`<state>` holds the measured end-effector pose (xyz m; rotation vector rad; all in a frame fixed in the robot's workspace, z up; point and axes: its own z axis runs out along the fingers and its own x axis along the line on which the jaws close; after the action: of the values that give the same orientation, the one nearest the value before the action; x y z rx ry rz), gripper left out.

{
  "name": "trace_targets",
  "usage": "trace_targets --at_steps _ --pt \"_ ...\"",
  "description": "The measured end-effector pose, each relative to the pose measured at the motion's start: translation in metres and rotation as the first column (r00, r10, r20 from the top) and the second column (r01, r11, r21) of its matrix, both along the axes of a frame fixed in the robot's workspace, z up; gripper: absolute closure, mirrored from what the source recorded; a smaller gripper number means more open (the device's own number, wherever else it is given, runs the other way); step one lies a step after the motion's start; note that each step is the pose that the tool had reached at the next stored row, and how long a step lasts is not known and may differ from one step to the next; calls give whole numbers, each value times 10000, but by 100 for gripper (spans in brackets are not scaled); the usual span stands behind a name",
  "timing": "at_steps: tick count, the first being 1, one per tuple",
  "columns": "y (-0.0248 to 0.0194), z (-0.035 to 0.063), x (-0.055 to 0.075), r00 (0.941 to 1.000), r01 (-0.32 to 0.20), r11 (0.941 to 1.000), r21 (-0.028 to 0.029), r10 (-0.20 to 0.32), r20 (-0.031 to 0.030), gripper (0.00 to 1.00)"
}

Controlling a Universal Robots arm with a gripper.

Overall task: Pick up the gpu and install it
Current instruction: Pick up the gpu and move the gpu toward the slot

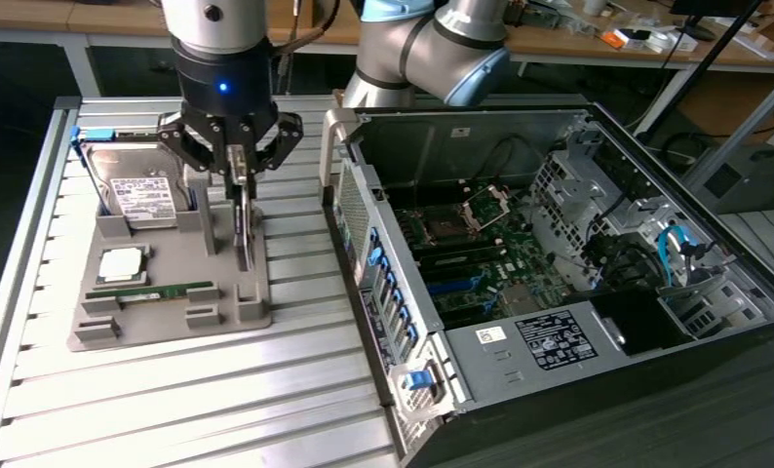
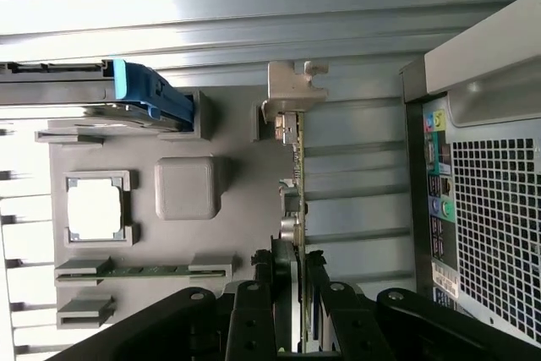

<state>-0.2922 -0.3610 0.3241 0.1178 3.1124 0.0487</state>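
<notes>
Clearly the gripper (image 1: pixel 238 174) is pinching the gpu (image 1: pixel 243 234). In the wrist view its two fingers (image 2: pixel 319 293) press against either face of the thin card (image 2: pixel 297 183), near the middle of its upper edge. The gpu hangs on edge above its slot on the grey tray (image 1: pixel 166 327), along the tray's side at the exterior view's right. Its metal bracket (image 2: pixel 292 95) is at the far end. The card has left its slot.

To do this step well, I judge the lift should go straight up with the card kept vertical, so its lower edge does not bind against the slot walls. The pinch should stay centred along the card so that it does not swing. The bracket end needs to clear the tray's post.

By count there are one gpu, one hard drive (image 1: pixel 146 193) at the tray's far end, one processor chip (image 1: pixel 123 261), and one memory stick (image 1: pixel 153 291) near the tray's near end. There is also one tray and one open computer case (image 1: pixel 530 336) at the exterior view's right, all on one slatted table (image 1: pixel 166 409).
</notes>
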Motion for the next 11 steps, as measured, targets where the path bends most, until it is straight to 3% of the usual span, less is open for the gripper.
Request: trace_targets --at_steps 11 --pt "0 379 2 10000 0 10000 -1 0 0 73"
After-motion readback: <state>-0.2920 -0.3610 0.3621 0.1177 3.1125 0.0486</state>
